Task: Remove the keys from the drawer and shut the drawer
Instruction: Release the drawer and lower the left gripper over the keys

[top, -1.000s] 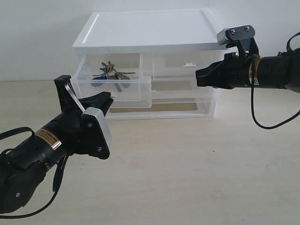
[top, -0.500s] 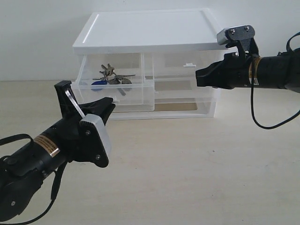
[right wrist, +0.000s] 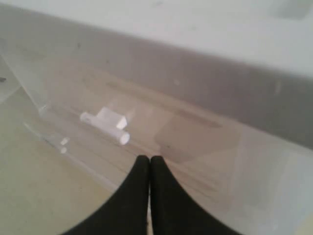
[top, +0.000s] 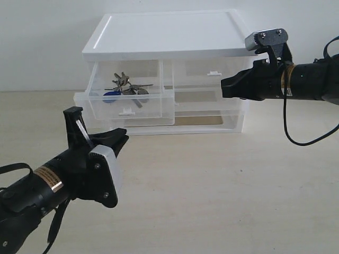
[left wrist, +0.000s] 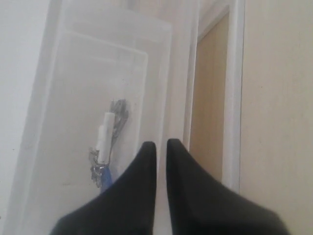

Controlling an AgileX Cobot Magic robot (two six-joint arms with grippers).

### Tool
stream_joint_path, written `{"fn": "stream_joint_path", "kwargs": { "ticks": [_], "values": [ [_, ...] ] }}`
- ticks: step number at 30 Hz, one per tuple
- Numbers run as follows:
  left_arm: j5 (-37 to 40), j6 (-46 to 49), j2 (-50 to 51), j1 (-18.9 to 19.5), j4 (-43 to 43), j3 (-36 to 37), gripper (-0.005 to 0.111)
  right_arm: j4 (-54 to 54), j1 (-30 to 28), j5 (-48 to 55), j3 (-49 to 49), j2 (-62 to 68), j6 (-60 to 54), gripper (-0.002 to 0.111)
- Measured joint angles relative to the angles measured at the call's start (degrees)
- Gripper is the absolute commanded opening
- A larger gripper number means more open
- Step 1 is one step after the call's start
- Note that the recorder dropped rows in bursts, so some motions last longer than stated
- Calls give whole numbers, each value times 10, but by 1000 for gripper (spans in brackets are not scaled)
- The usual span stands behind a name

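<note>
At the left, the matte black left gripper [top: 121, 134], with a grey plastic block and a label band on its wrist, reaches up from the lower corner. Its two tapered fingers stand almost together with only a thin slit between them, and nothing is in them. The tips sit low in front of the drawer, near it but not visibly touching.

The small half-width drawer of clear frosted plastic [top: 153, 106] is the upper left one. It juts forward from the boxy translucent storage unit [top: 238, 114], which has a smooth, flat white lid [top: 169, 34]. A little white tab handle [top: 125, 111] sits on its front wall. Inside lie the keys [top: 128, 86], a small bunch of silver metal on a ring, with a blue oval tag [top: 109, 96] at the left side of the bunch. They rest on the drawer floor, seen through the hazy wall.

Next along, the twin upper right drawer [top: 196, 71] sits flush and shows nothing inside. The full-width drawer [top: 212, 120] below lets the tan surface show through.

The table [top: 222, 190] is pale beige with a faint wood grain, and the wall [top: 42, 42] behind is plain white.

At the right, the black right gripper [top: 223, 87] is level in front of the unit's right end. Its jaws are pressed together and hold nothing. A thin black cable [top: 288, 132] loops beneath its arm.
</note>
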Motion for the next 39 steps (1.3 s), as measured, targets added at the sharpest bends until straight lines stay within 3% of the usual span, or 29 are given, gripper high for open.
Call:
{"fn": "stream_joint_path", "kwargs": {
  "ticks": [6, 9, 11, 14, 16, 18, 20, 22, 29, 39],
  "values": [
    [2, 11, -8, -26, 4, 15, 4, 0, 0, 0, 0, 0, 0, 0],
    [2, 10, -34, -58, 6, 27, 4, 0, 0, 0, 0, 0, 0, 0],
    [6, -116, -110, -98, 6, 33, 4, 0, 0, 0, 0, 0, 0, 0],
    [15, -270, -214, -106, -20, 33, 4, 0, 0, 0, 0, 0, 0, 0],
    [170, -342, -300, -106, -51, -19, 9, 0, 0, 0, 0, 0, 0, 0],
    [443, -399, -362, -91, -74, -156, 24, 0, 0, 0, 0, 0, 1, 0],
    [583, -422, -363, -77, -82, -244, 45, 0, 0, 0, 0, 0, 2, 0],
    [700, -459, -342, -50, -106, -335, 52, 0, 0, 0, 0, 0, 2, 0],
    [878, -621, -206, 45, -134, -478, 52, 0, 0, 0, 0, 0, 2, 0],
    [980, -645, -86, 63, -142, -578, 52, 0, 0, 0, 0, 0, 3, 0]
  ]
}}
